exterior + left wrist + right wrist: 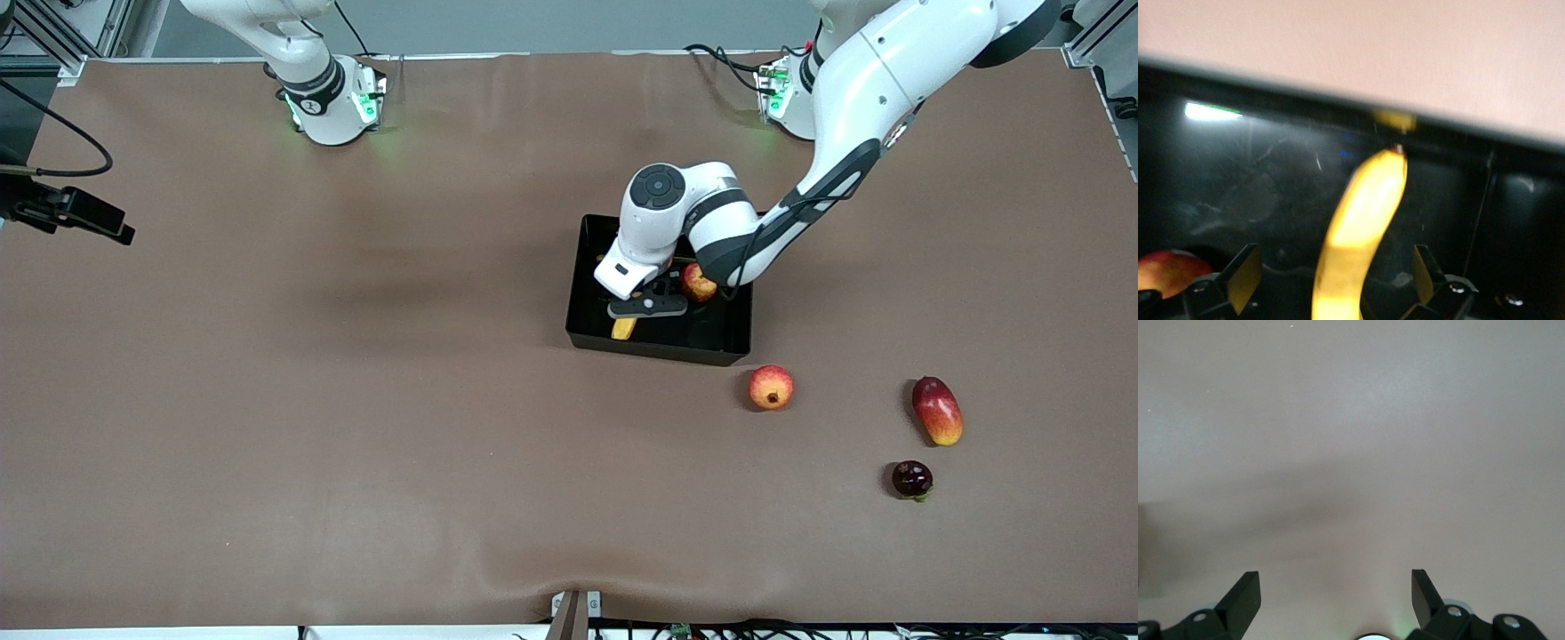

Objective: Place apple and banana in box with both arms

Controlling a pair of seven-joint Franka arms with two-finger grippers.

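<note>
Jaws released on my left gripper point(1337, 283), banana point(1358, 233) lying between them in the box point(587, 311) beside the apple point(699, 283). Best lift straight up, avoiding both. Right gripper point(1336, 597) waits, spread, over bare worktop point(1351, 420).

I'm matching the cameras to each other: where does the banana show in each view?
Front view: banana in the box, mostly hidden under the left gripper.
Left wrist view: banana between the open fingers.
Right wrist view: not in it.
Shared landmark: the apple beside it.
</note>
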